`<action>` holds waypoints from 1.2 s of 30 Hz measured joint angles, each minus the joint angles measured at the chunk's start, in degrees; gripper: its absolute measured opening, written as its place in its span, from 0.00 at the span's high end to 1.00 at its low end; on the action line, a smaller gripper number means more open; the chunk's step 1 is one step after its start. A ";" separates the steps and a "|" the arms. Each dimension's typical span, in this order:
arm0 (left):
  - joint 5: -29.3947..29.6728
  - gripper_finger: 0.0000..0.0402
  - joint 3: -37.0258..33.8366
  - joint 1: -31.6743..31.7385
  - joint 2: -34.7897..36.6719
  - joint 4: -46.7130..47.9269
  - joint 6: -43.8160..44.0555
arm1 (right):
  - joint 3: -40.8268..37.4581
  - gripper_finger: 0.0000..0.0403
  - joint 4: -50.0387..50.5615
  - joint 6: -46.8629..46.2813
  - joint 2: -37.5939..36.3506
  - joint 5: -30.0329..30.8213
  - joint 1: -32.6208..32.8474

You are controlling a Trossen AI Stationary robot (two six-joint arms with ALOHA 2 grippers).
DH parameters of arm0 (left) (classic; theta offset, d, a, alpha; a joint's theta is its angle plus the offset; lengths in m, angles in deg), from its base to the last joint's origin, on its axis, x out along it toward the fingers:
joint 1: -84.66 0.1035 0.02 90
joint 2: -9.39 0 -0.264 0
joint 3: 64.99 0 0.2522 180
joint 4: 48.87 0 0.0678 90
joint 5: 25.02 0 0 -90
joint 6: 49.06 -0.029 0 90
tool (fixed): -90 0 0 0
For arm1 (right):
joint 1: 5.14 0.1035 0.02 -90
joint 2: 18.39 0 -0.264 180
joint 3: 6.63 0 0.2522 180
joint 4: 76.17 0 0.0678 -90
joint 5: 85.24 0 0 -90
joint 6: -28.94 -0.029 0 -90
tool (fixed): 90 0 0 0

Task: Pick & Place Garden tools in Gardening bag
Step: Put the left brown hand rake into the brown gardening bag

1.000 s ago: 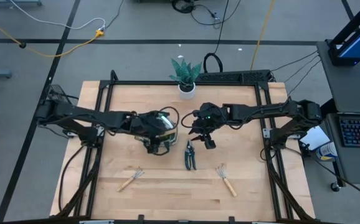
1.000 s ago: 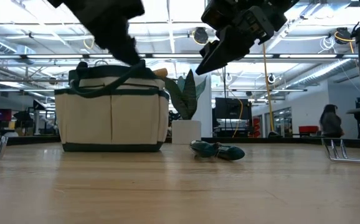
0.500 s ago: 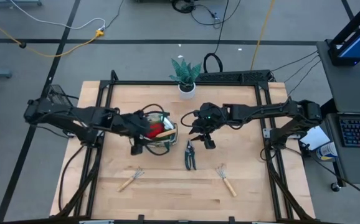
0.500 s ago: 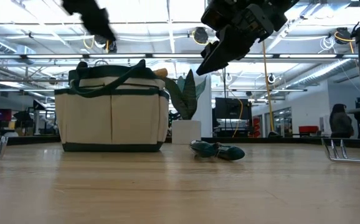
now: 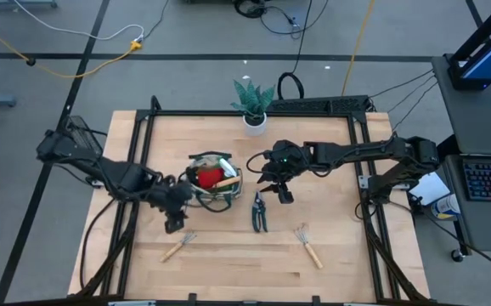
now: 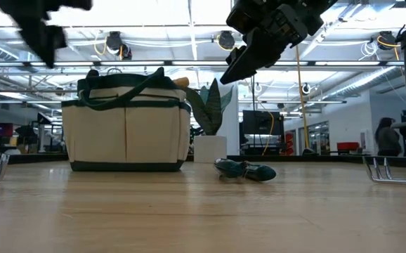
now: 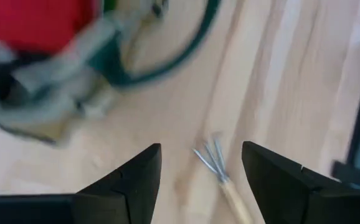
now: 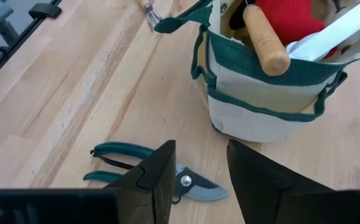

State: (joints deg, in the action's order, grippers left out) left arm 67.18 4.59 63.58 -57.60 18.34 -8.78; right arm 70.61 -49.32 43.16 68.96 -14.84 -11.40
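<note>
The beige gardening bag [image 5: 212, 180] with green trim stands mid-table and holds a red glove [image 5: 205, 178], a wooden handle [image 8: 266, 34] and other tools. My left gripper [image 5: 175, 223] hangs open and empty near-left of the bag, over the tines of one wooden-handled rake [image 7: 212, 160] that lies flat [image 5: 178, 246]. My right gripper [image 5: 280, 192] hovers open and empty right of the bag, above the dark pruning shears [image 5: 260, 212], which lie flat on the table [image 8: 147, 171]. A second rake [image 5: 307, 245] lies at the near right.
A potted green plant [image 5: 252, 104] in a white pot stands at the table's far edge, behind the bag. A black metal frame [image 5: 360, 183] runs along the table's sides. Bare wood lies along the near edge between the two rakes.
My left gripper has left its place over the bag and gone toward the table's near-left, ending above the left rake. The bag's opening with the red glove now shows. My right arm has kept still.
</note>
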 joint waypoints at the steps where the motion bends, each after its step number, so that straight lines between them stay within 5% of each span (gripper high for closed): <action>1: -1.04 0.43 -0.84 -0.87 -0.08 -0.43 2.43 | 0.00 0.67 -0.04 0.00 0.00 0.00 0.00; 11: -6.30 0.43 -13.01 -9.83 -0.17 -12.85 26.72 | 0.00 0.67 -1.24 0.35 -0.02 0.02 0.00; 29: -1.54 0.43 -30.40 -20.63 -0.25 -41.04 38.43 | 0.00 0.67 -1.73 0.39 -0.02 0.00 0.00; 36: -0.13 0.43 -31.99 -22.94 -5.62 -46.99 38.66 | 0.00 0.67 -1.73 0.41 -0.02 0.02 0.00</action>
State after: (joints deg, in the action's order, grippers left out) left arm 67.05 -27.40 40.65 -63.22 -28.66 29.88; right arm 70.61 -51.05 43.56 68.94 -14.82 -11.40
